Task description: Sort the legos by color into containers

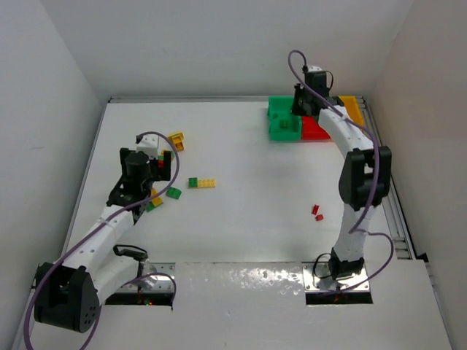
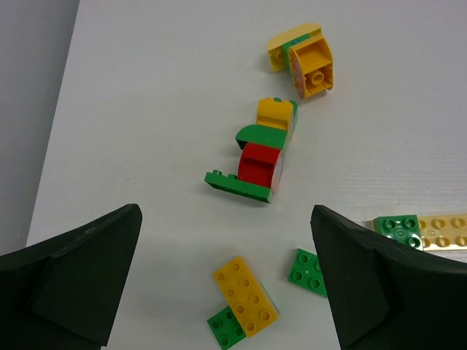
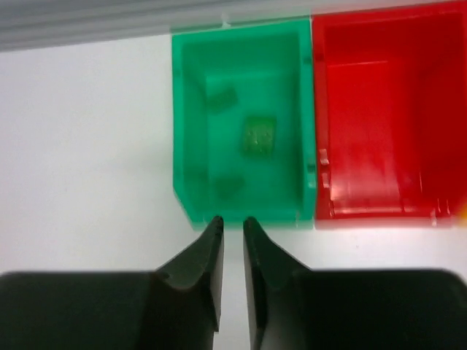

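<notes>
My left gripper (image 1: 143, 191) (image 2: 226, 226) hangs wide open over a yellow brick (image 2: 246, 294) lying across a green one (image 2: 228, 328). A green square brick (image 2: 309, 270) lies by its right finger. Ahead stand a joined red, green and yellow piece (image 2: 257, 162) and a yellow pair (image 2: 303, 58). My right gripper (image 1: 302, 102) (image 3: 232, 221) hovers at the near wall of the green bin (image 3: 191, 182), jaws nearly together and empty. A green brick (image 3: 259, 136) lies inside that bin. The red bin (image 3: 368, 208) stands beside it, the yellow bin (image 1: 353, 108) beyond.
A green and yellow flat brick (image 1: 202, 182) lies mid-table, and two small red bricks (image 1: 317, 212) lie near the right arm. The bins sit against the back right corner, close to the table's raised rail (image 3: 109, 25).
</notes>
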